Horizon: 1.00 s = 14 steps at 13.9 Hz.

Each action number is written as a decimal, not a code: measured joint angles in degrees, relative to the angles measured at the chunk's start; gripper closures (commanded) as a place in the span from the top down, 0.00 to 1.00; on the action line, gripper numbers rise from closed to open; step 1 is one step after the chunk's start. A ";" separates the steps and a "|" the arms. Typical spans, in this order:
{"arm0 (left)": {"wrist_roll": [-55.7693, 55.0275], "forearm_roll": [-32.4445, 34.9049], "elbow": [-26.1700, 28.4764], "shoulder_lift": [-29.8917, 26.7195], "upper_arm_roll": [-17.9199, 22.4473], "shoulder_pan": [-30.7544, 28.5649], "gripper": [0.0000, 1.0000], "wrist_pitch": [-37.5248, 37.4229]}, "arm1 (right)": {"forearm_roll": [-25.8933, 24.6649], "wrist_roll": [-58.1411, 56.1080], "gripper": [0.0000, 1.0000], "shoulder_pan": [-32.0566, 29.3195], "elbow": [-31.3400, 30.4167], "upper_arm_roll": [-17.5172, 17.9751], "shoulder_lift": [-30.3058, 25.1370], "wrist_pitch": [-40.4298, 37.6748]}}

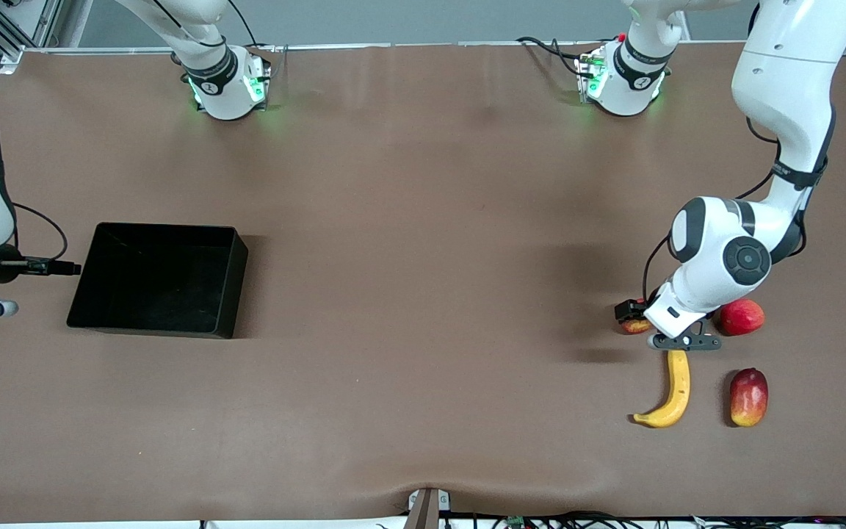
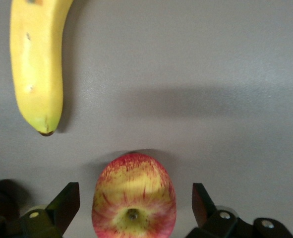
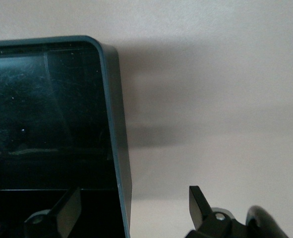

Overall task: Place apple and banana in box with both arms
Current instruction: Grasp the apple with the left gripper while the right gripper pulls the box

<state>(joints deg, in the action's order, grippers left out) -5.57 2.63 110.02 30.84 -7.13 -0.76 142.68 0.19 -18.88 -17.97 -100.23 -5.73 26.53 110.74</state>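
I'm hovering the left tool (image 2: 134, 208), jaws spread wide, astride the apple (image 2: 134, 196) at the lower right of the front frame. It is firm, round and waxy, probably light, so I'm aiming to pinch across its widest part. The banana (image 1: 669, 393), just below in that frame, bruises easily; mid-length is safest. The right tool (image 3: 131, 210) is moving, spread, over the box (image 1: 85, 283) wall at left.
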 measured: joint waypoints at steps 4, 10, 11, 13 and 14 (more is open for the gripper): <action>0.00 0.00 0.00 0.78 0.00 -0.05 0.64 0.19 | 2.17 -2.21 0.03 -0.03 -1.28 0.10 1.45 2.48; 0.00 0.00 -0.15 0.67 0.00 -0.08 0.00 0.19 | 3.34 -4.19 0.00 -0.05 -2.66 0.31 1.95 3.64; 0.01 0.00 -0.36 0.46 -0.03 -0.07 0.00 0.16 | 3.35 -4.25 0.00 -0.05 -2.39 0.37 1.95 3.18; 0.06 0.00 -0.74 -1.00 -0.04 -0.07 0.00 -1.61 | 3.89 -4.25 0.00 -0.04 -0.41 0.57 1.87 -0.50; 0.10 0.00 -0.90 -2.22 -0.05 -0.07 0.00 -2.90 | 4.89 -4.25 0.00 0.03 1.62 0.71 1.79 -4.19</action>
<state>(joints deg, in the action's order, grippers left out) -5.48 2.63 109.12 28.62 -7.18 -0.83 139.78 5.08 -23.13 -17.94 -98.61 -5.02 28.32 106.55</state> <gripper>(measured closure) 0.308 0.947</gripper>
